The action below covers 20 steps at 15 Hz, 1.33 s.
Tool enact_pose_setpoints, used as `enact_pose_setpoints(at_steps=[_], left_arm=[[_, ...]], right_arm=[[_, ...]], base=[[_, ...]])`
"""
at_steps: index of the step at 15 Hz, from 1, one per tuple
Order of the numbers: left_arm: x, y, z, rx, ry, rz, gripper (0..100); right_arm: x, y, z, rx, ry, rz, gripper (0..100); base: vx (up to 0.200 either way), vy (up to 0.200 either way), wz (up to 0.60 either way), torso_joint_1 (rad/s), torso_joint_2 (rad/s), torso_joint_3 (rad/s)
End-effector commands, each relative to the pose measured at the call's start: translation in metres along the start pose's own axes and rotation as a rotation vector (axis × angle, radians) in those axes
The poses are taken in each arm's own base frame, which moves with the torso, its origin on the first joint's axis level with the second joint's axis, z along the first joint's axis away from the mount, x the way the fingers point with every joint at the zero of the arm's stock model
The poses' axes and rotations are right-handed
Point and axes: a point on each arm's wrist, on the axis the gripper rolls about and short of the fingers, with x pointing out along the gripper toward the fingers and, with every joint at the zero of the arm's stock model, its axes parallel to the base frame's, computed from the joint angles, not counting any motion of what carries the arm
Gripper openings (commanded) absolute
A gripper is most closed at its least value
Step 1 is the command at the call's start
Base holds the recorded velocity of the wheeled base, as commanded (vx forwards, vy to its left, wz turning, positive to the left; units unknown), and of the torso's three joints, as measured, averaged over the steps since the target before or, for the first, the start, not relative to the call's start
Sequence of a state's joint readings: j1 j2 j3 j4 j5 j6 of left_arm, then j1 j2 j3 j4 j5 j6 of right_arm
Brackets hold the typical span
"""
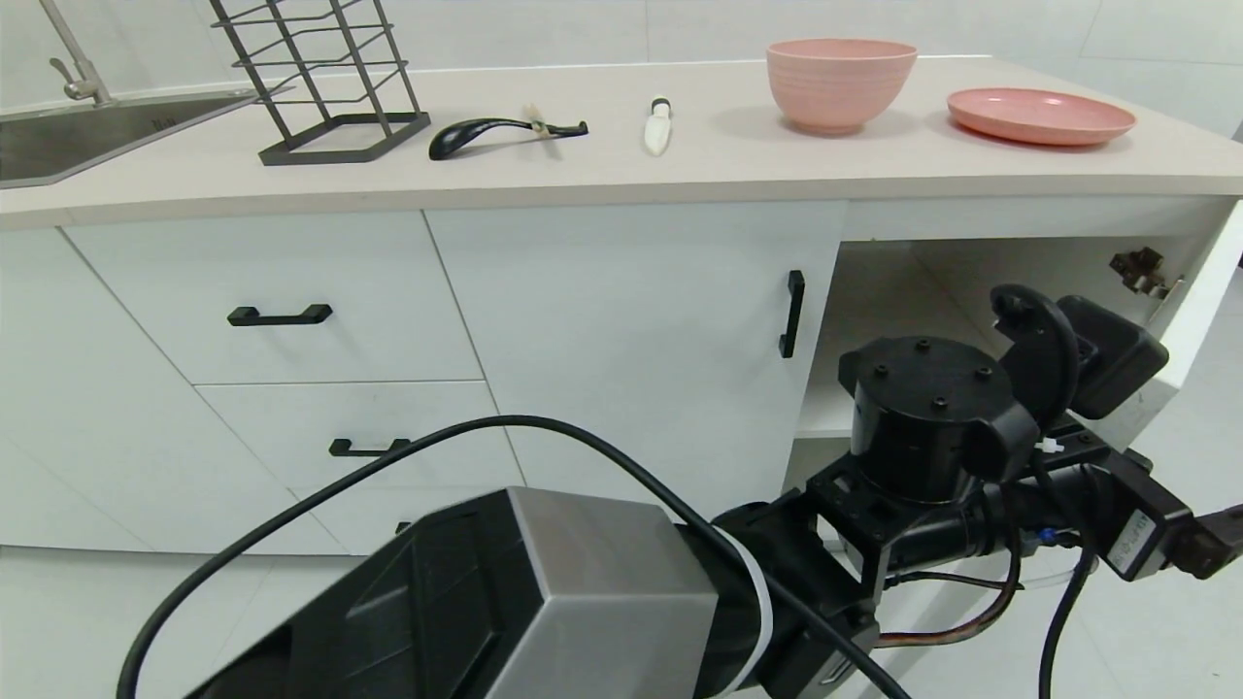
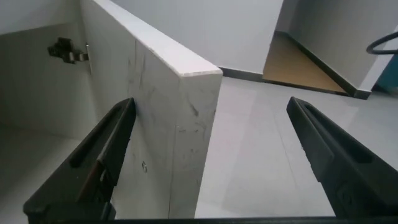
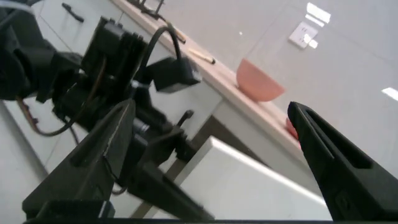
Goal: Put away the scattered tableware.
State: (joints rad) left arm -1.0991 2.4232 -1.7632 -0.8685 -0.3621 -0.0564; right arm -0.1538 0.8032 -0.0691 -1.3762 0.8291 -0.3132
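On the counter stand a pink bowl (image 1: 840, 83) and a pink plate (image 1: 1041, 115). Further left lie a black spoon (image 1: 486, 131) and a white-handled utensil (image 1: 658, 126). In the left wrist view my left gripper (image 2: 211, 155) is open, with its fingers on either side of the open cabinet door's free edge (image 2: 186, 118), not closed on it. My right gripper (image 3: 211, 162) is open and holds nothing. It hangs low beside the cabinet, with the pink bowl (image 3: 260, 81) seen farther off.
A black wire rack (image 1: 325, 87) stands on the counter near the sink (image 1: 87, 136). The right-hand cabinet door (image 1: 1204, 311) is swung open, showing a bare shelf (image 1: 874, 301). Drawers with black handles (image 1: 280, 315) fill the cabinet front at left.
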Motion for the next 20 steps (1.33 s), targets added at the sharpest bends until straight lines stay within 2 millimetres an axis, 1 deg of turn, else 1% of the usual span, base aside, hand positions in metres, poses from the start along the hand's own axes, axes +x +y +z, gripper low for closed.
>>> enact_pose_setpoints(at_steps=[1,4,5,6,9,11,12,13,14,15,16,17,18,19,20], left_arm=[[0.004,-0.006,-0.009,-0.008,0.012,-0.012,100],[0.010,-0.016,-0.027,-0.023,0.034,-0.035,100],[0.011,-0.017,-0.029,-0.025,0.037,-0.036,100],[0.015,-0.024,-0.035,-0.028,0.034,-0.051,100],[0.028,-0.033,-0.045,-0.026,0.000,-0.071,100],[0.041,-0.053,-0.063,-0.035,-0.019,-0.114,100],[0.047,-0.063,-0.067,-0.039,-0.034,-0.135,100],[0.049,-0.074,-0.079,-0.054,-0.015,-0.161,100],[0.051,-0.089,-0.083,-0.061,-0.036,-0.215,100],[0.051,-0.095,-0.089,-0.076,-0.047,-0.267,100],[0.050,-0.097,-0.090,-0.115,-0.097,-0.341,100],[0.048,-0.089,-0.086,-0.131,-0.124,-0.328,100],[0.045,-0.074,-0.074,-0.123,-0.149,-0.302,100],[0.042,-0.057,-0.054,-0.102,-0.182,-0.274,100],[0.033,-0.041,-0.034,-0.089,-0.191,-0.243,100]], right_arm=[[0.000,-0.002,0.008,-0.033,-0.027,-0.014,100],[0.000,-0.008,0.022,-0.085,-0.071,-0.047,100],[0.000,-0.008,0.022,-0.086,-0.074,-0.047,100],[0.000,-0.008,0.022,-0.087,-0.073,-0.048,100],[0.001,-0.011,0.027,-0.107,-0.091,-0.053,100],[0.001,-0.012,0.031,-0.121,-0.103,-0.057,100],[0.001,-0.012,0.033,-0.129,-0.110,-0.059,100],[0.000,-0.013,0.036,-0.141,-0.119,-0.064,100],[-0.002,-0.012,0.040,-0.157,-0.134,-0.068,100],[-0.003,-0.011,0.043,-0.166,-0.141,-0.071,100],[-0.005,-0.010,0.049,-0.189,-0.160,-0.078,100],[-0.005,-0.011,0.051,-0.199,-0.167,-0.081,100],[-0.005,-0.011,0.051,-0.196,-0.164,-0.080,100],[-0.005,-0.010,0.048,-0.186,-0.155,-0.078,100],[-0.007,-0.006,0.042,-0.161,-0.139,-0.069,100]], base=[[0.000,0.000,0.00,0.000,0.00,0.000],[0.000,0.000,0.00,0.000,0.00,0.000],[0.000,0.000,0.00,0.000,0.00,0.000],[0.000,0.000,0.00,0.000,0.00,0.000],[0.000,0.000,0.00,0.000,0.00,0.000],[0.000,0.000,0.00,0.000,0.00,0.000],[0.000,0.000,0.00,0.000,0.00,0.000],[0.000,0.000,0.00,0.000,0.00,0.000],[0.000,0.000,0.00,0.000,0.00,0.000],[0.000,0.000,0.00,0.000,0.00,0.000],[0.000,0.000,0.00,0.000,0.00,0.000],[0.000,0.000,0.00,0.000,0.00,0.000],[0.000,0.000,0.00,0.000,0.00,0.000],[0.000,0.000,0.00,0.000,0.00,0.000],[0.000,0.000,0.00,0.000,0.00,0.000]])
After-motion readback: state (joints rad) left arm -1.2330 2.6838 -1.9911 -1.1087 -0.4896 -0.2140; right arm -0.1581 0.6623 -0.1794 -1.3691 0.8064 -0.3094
